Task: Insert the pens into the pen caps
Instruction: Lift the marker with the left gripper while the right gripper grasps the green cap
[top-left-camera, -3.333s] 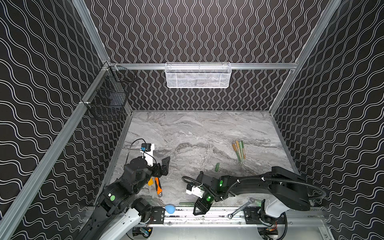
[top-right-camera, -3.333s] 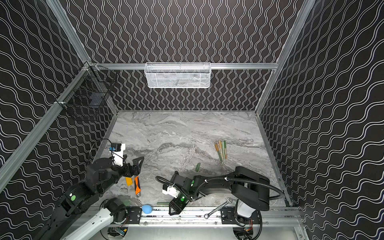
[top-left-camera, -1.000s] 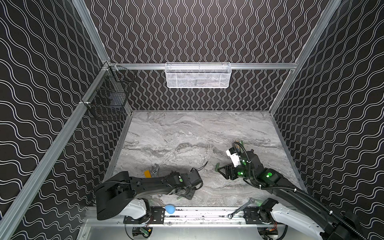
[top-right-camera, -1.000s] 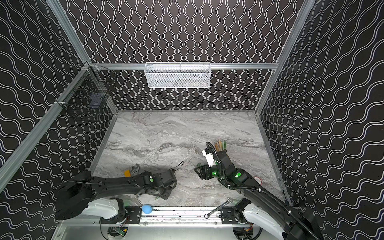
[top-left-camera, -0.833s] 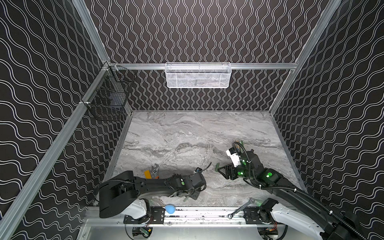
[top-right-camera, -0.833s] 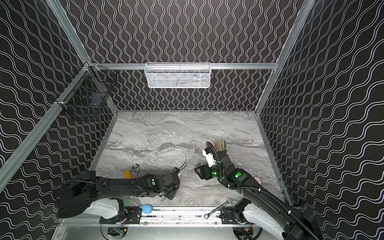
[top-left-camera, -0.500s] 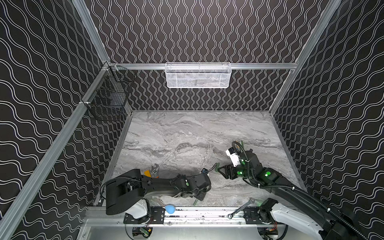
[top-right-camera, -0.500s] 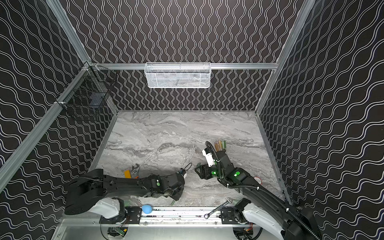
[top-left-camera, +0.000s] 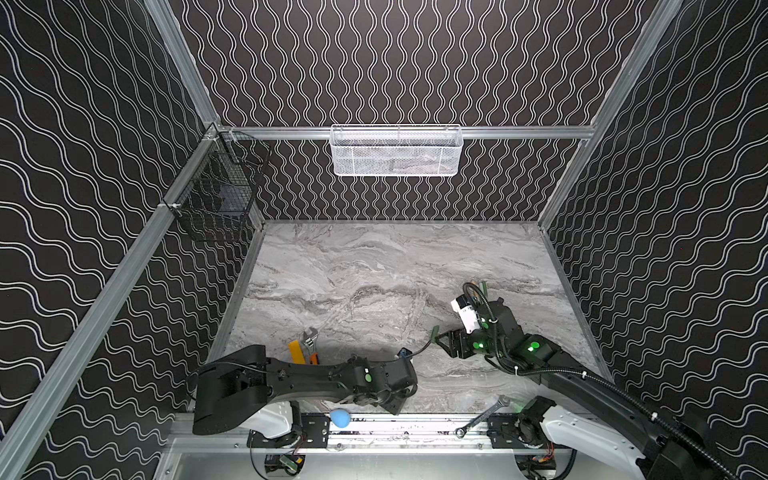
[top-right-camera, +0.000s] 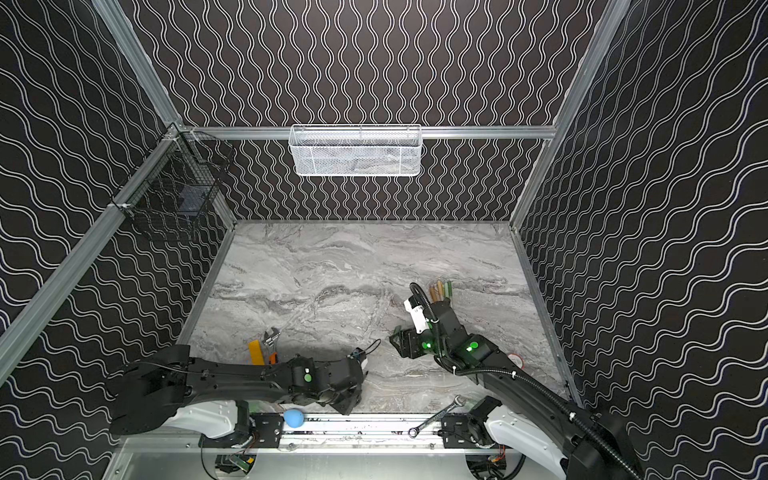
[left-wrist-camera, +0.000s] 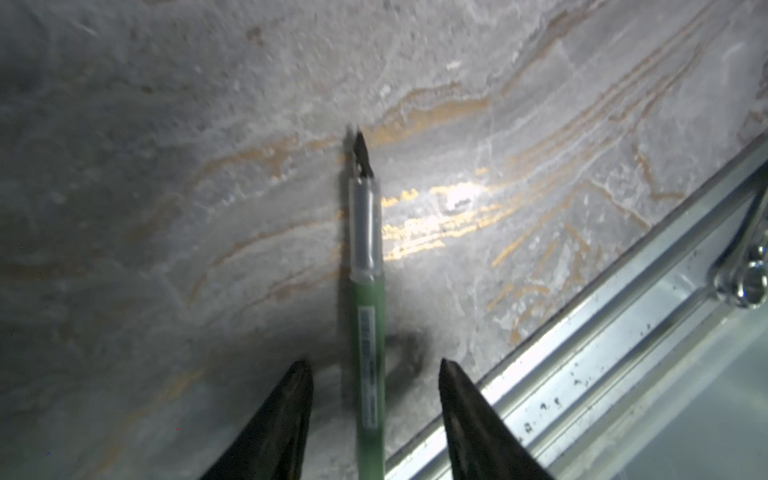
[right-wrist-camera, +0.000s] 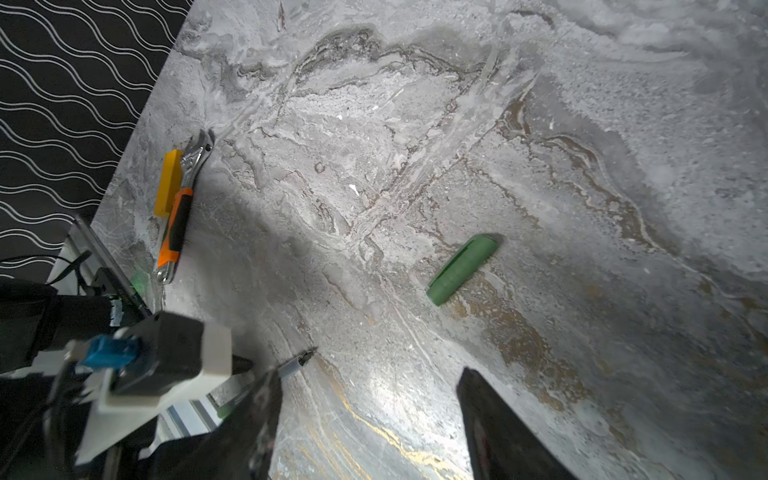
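Pen (left-wrist-camera: 368, 316) flat on table (left-wrist-camera: 166, 166) beside front rail (left-wrist-camera: 582, 374), nib pointing away from wrist, barrel between fingers of left gripper (left-wrist-camera: 374, 368), untouched. Jaws partly spread, empty. Best: centre on barrel, close squarely, lift level. Left arm low, stretched along front edge. Right gripper (right-wrist-camera: 368, 374) open, empty, near cap (right-wrist-camera: 463, 268)

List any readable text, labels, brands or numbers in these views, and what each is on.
No text can be read in any view.
Green pen: a pale label strip runs along the barrel in the left wrist view, but its print is too blurred to read.
No other print shows on anything else.
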